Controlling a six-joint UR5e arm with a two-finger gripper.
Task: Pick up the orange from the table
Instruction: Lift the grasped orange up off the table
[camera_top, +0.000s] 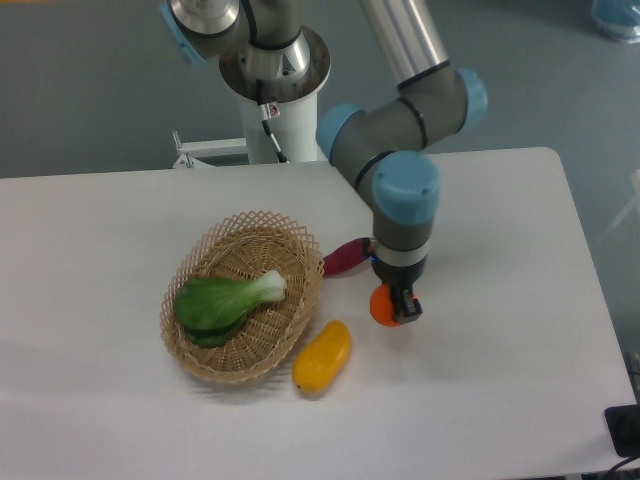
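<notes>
White bench (500, 400) with rounded corners. On it: a woven wicker basket (300, 300) left of centre, a yellow mango-like fruit (322, 357) just beside the basket's lower right rim, and a purple oblong vegetable (346, 257) touching or nearly touching the basket's right rim. Robot base (275, 110) stands at the far edge.

Bench (500, 400): plain matte white. Orange (383, 305): bright orange, smooth. Claw (398, 305): black fingers. Arm (405, 130): grey joints, light blue caps, silver tube. Basket (250, 355): tan woven wicker, open lattice rim. Leafy vegetable (222, 301): deep green leaves, pale whitish stem. Elongated fruit (322, 356): yellow-orange. Oblong vegetable (347, 257): dark purple-red. Floor (80, 90): dull grey-green.
</notes>
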